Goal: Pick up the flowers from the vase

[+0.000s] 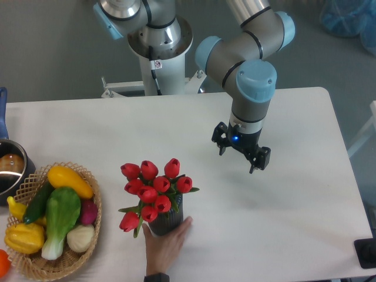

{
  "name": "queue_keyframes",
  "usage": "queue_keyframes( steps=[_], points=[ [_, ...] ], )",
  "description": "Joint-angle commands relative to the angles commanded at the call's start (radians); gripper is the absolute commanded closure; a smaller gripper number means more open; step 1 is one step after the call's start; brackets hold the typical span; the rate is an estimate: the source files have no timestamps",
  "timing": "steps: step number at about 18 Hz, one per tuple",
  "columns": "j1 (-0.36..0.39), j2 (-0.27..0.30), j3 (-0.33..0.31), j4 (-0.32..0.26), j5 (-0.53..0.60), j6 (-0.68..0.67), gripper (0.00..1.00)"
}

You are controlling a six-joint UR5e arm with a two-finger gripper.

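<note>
A bunch of red tulip flowers (pixel 152 189) with green leaves stands in the dark ribbed vase (pixel 166 222) near the table's front, left of centre. A person's hand (pixel 167 241) cups the vase from the front. My gripper (pixel 241 153) hangs above the table to the upper right of the flowers, well apart from them. Its two fingers stand spread, open, with nothing between them.
A wicker basket (pixel 94 216) holding several toy vegetables sits at the front left. A steel pot (pixel 10 170) is at the left edge. My arm's base (pixel 157 44) stands behind the table.
</note>
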Motion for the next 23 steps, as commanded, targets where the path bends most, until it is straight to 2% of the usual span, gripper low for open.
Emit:
queue_keyframes(
  steps=[4, 8, 13, 17, 19, 22, 23],
  points=[
    [-0.032, 0.029, -0.006, -0.003, -0.026, -0.008, 0.0],
    [-0.034, 0.051, 0.023, -0.026, -0.023, -0.009, 0.0],
    [-0.046, 0.117, 0.035, -0.018, -0.028, -0.008, 0.0],
    [-0.069, 0.117, 0.047, -0.018, -0.032, -0.008, 0.0],
    [-0.066, 0.112, 0.064, -0.018, -0.124, -0.029, 0.0],
    [-0.037, 0.104, 0.066, -0.017, -0.383, -0.075, 0.0],
    [-0.032, 0.085, 0.066, -0.017, -0.441, -0.075, 0.0]
  ],
)
